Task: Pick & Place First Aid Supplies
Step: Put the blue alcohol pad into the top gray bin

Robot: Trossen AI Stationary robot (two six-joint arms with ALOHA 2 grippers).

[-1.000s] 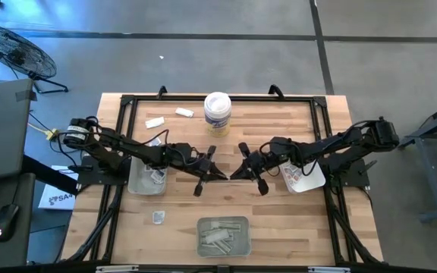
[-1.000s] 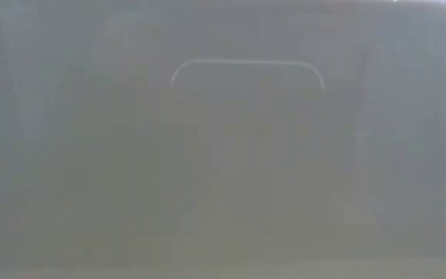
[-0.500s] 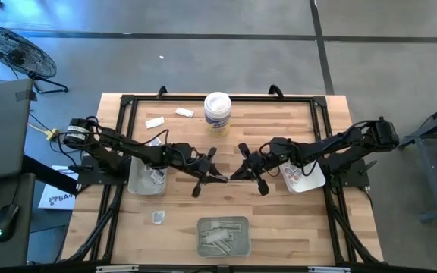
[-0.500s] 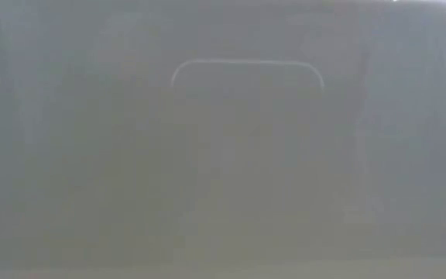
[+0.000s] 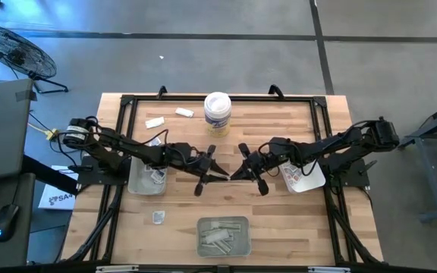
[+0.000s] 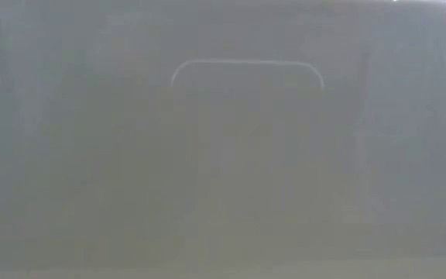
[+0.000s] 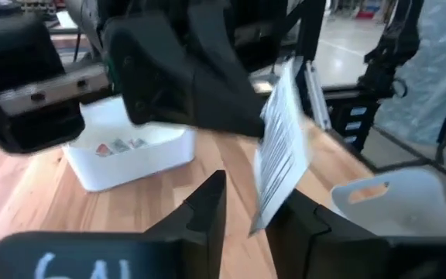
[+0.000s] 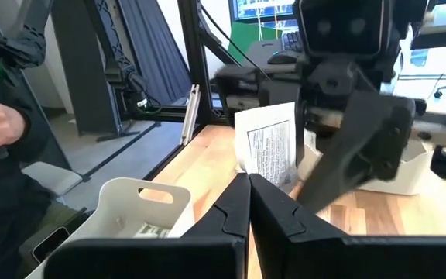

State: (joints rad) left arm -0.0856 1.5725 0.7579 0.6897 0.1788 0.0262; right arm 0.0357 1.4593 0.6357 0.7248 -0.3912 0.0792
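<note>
Over the table's middle my two grippers meet tip to tip. My right gripper (image 5: 237, 174) is shut on a small white printed packet (image 8: 269, 147), one of the first aid supplies. My left gripper (image 5: 218, 176) faces it, open. In the left wrist view the packet's free end (image 7: 263, 213) hangs in the gap between its two fingers, and I cannot tell whether they touch it. More packets lie flat on the table at the far left (image 5: 155, 122) (image 5: 184, 112) and at the near left (image 5: 158, 218). My right gripper pinches the packet's edge (image 8: 260, 180) between its two shut fingers. The fingers lie level and come from the table's right side. The packet stands upright, edge-on to the left gripper, lifted clear of the table.
A white tub (image 5: 217, 112) stands at the far middle. A grey tray (image 5: 133, 182) sits under the left arm and a white tray (image 5: 313, 182) under the right. A tray (image 5: 201, 227) with strip wrappers is at the near middle. A grey wall fills the low view.
</note>
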